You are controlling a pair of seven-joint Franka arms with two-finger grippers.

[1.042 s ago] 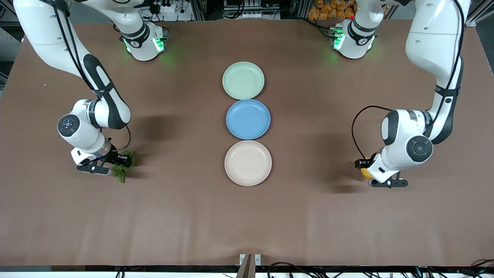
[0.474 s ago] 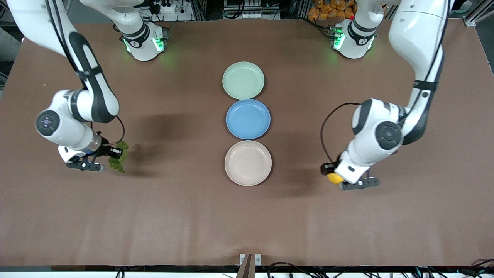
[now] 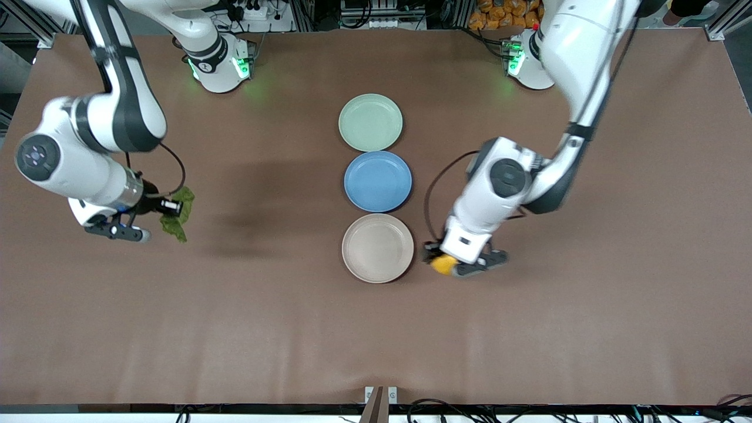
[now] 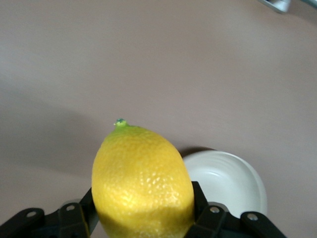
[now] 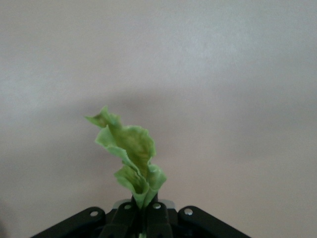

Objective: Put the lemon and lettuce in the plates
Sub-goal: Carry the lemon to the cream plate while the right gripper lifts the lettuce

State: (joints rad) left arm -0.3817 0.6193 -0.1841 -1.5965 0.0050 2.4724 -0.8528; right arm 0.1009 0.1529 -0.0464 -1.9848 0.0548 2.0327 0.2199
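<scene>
Holding both items aloft with no plate yet filled, the left gripper [image 3: 445, 265] clamps the lemon [image 3: 442, 264] just beside the beige plate [image 3: 378, 248], while the right gripper [image 3: 157, 218] pinches the lettuce [image 3: 177, 214] over bare table toward the right arm's end, well apart from the mint plate [image 3: 371, 122].

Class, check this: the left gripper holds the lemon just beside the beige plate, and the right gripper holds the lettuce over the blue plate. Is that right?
Not quite. The right gripper holds the lettuce over bare table toward the right arm's end, well away from the blue plate, as the front view shows. The left gripper does hold the lemon just beside the beige plate.
</scene>
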